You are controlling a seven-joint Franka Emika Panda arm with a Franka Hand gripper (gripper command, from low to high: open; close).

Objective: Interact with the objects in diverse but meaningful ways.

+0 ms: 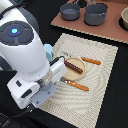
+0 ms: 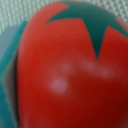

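The red tomato [image 2: 65,70] with its green star-shaped top fills the wrist view, very close to the camera. A pale blue carton [image 2: 7,75] edges in beside it, and the same carton [image 1: 48,50] peeks out behind my arm in the exterior view. The dark brown sausage stick [image 1: 73,67] lies on the tan plate [image 1: 84,71]. My arm's white wrist [image 1: 35,82] hides the gripper's fingers in the exterior view, and no fingers show in the wrist view. Whether the tomato is held cannot be told. The bread block is out of view.
Two orange-handled cutlery pieces [image 1: 91,61] [image 1: 76,85] flank the plate on a striped placemat [image 1: 95,95]. Two grey pots [image 1: 70,11] [image 1: 95,14] stand on a brown board [image 1: 110,30] at the back. A bowl [image 1: 124,19] sits at the exterior view's right edge.
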